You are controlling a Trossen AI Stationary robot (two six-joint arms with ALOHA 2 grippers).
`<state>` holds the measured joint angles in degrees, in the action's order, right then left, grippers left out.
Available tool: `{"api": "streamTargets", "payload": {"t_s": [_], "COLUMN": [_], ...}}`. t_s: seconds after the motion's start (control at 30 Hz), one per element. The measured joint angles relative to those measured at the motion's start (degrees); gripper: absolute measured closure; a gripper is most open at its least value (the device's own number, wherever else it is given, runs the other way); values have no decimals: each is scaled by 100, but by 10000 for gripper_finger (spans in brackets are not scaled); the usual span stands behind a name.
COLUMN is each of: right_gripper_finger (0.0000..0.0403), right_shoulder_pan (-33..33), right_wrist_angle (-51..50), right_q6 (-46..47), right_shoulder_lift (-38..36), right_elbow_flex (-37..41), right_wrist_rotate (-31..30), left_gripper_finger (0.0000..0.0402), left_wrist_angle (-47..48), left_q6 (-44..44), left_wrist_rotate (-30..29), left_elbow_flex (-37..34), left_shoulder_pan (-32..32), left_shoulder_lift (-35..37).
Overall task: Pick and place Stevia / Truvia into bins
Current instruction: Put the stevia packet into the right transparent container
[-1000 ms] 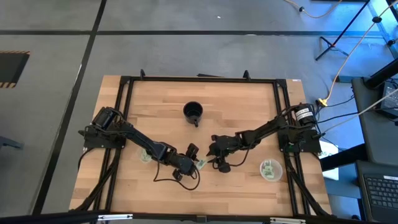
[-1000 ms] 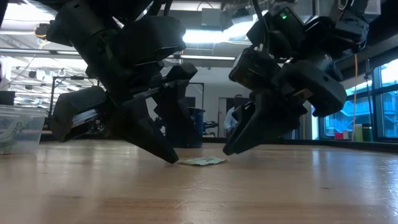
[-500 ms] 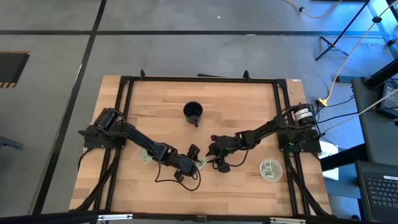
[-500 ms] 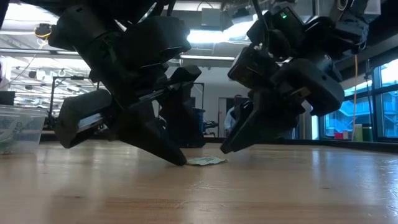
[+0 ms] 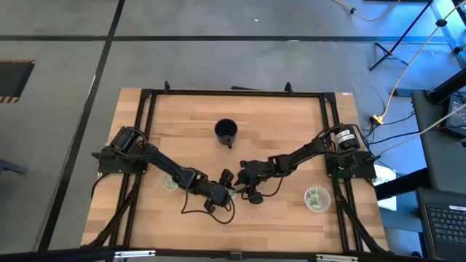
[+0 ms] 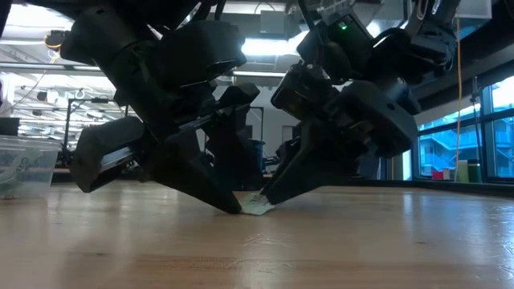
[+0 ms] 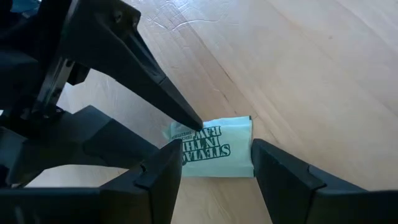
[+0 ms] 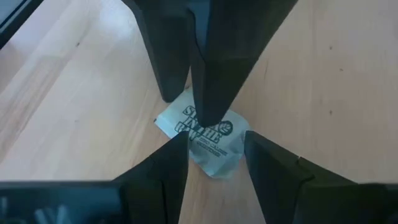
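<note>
One pale green Stevia sachet (image 7: 214,148) lies flat on the wooden table, near its middle. Both grippers are down at it from opposite sides. My left gripper (image 7: 214,165) is open, with a fingertip at each short end of the sachet. My right gripper (image 8: 214,152) is open too and straddles the same sachet (image 8: 202,134) from the table's right. In the low view the sachet (image 6: 259,206) sits between the two grippers' tips. Two clear cups hold more sachets: one (image 5: 171,182) under the left arm, one (image 5: 317,198) on the table's right. My left gripper slants down from the table's left, its open fingertips (image 7: 171,158) at the table beside the sachet's two short ends (image 7: 247,149); whether they press them I cannot tell. My right gripper slants down from the table's right, and one fingertip (image 7: 194,121) meets the sachet's long edge (image 7: 208,126).
A black mug (image 5: 226,132) stands toward the table's far edge, apart from both arms. The left cup (image 6: 24,164) shows at the side in the low view. A black frame (image 5: 145,94) runs around the table. Bare wood lies toward the near edge.
My right gripper has moved toward the table's left and down onto the sachet, closing up to my left gripper. My left gripper has edged slightly toward the sachet. In the low view the sachet now looks shorter, with its right end raised against the right fingertip.
</note>
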<state>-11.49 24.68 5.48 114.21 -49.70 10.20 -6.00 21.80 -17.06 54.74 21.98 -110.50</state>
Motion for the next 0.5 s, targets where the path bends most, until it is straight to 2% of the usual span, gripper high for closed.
{"api": "streamTargets", "payload": {"t_s": [0.5], "right_gripper_finger": [240], "right_shoulder_pan": [13], "right_wrist_angle": [-3], "right_q6": [317], "right_shoulder_lift": [13], "right_elbow_flex": [-2], "right_wrist_rotate": [359], "left_gripper_finger": [210], "left_wrist_angle": [0], "left_q6": [-15], "left_wrist_rotate": [-129], "left_elbow_flex": [-4], "left_shoulder_pan": [7], "left_shoulder_lift": [-9]}}
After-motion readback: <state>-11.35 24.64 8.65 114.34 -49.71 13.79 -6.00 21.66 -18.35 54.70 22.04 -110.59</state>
